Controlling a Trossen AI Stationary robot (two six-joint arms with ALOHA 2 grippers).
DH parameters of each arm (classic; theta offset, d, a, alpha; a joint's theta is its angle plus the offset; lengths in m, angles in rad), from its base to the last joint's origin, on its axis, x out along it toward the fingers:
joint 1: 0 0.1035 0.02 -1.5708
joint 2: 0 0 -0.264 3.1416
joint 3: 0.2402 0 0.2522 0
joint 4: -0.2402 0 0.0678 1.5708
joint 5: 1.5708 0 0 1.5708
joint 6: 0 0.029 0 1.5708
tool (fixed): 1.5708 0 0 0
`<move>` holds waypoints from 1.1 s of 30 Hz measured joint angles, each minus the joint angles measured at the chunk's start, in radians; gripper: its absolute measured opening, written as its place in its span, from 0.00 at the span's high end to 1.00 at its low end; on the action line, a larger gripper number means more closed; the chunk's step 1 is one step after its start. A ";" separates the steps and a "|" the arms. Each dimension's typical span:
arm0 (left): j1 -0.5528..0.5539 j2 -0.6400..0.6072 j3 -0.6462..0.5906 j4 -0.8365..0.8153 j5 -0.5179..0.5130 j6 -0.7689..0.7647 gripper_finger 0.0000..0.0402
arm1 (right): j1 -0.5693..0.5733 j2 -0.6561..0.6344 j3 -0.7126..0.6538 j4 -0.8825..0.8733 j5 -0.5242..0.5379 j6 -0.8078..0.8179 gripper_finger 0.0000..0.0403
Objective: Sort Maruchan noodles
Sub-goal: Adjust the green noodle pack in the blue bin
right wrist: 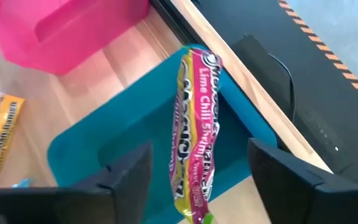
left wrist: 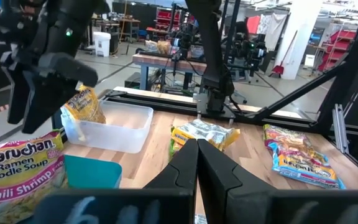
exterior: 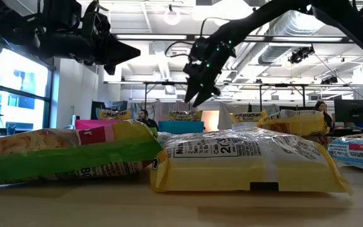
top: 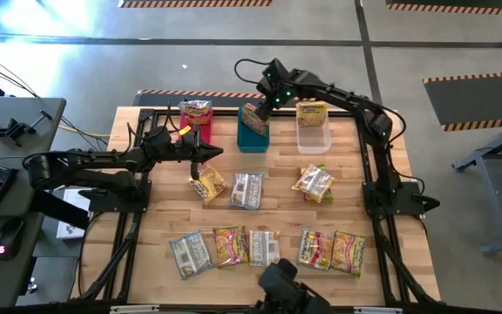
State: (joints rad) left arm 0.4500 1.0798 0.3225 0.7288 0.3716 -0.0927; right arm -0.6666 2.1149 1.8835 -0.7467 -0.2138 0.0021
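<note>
Right gripper hovers over the blue bin, fingers spread apart around a Lime Chili Shrimp noodle packet standing on edge inside. Left gripper, fingers closed and empty, hangs above the table.

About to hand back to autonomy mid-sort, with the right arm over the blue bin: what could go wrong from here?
1. The Lime Chili Shrimp packet stands on edge in the blue bin, between the open fingers of the right end effector. It may tip out over the rim or catch a finger on retreat.
2. The left end effector, shut and empty, hovers well above a yellow packet; a descent like this would probably push it rather than grip it.
</note>
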 joint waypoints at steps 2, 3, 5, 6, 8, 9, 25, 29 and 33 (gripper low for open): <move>0.000 0.000 0.000 0.000 0.000 0.000 1.00 | 0.000 0.011 0.000 0.003 0.010 0.001 0.33; 0.000 0.000 0.000 0.000 0.000 0.000 1.00 | 0.000 0.015 0.000 0.005 0.017 0.002 0.31; 0.000 0.000 0.000 0.000 0.000 0.000 1.00 | 0.003 0.027 0.000 0.010 0.022 0.001 0.27; 0.000 0.000 0.000 0.000 0.000 0.001 1.00 | 0.005 0.035 0.000 0.014 0.022 0.001 0.26; 0.000 0.000 0.000 0.000 0.000 0.001 1.00 | 0.012 0.053 0.000 0.014 0.022 0.000 0.26; 0.000 0.000 0.000 0.000 0.000 0.001 1.00 | 0.017 0.061 0.000 0.014 0.022 -0.002 0.26; 0.000 0.000 0.000 0.000 0.000 0.000 1.00 | 0.053 0.107 0.000 0.078 0.045 -0.002 0.40; 0.000 0.000 0.000 0.000 0.000 0.000 1.00 | 0.051 0.121 -0.001 0.082 0.040 0.018 0.40; 0.000 0.000 0.000 -0.001 0.000 0.000 1.00 | 0.051 0.124 -0.001 0.079 0.035 0.017 0.41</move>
State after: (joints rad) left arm 0.4500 1.0798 0.3225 0.7274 0.3714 -0.0929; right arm -0.6151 2.2391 1.8824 -0.6676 -0.1783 0.0187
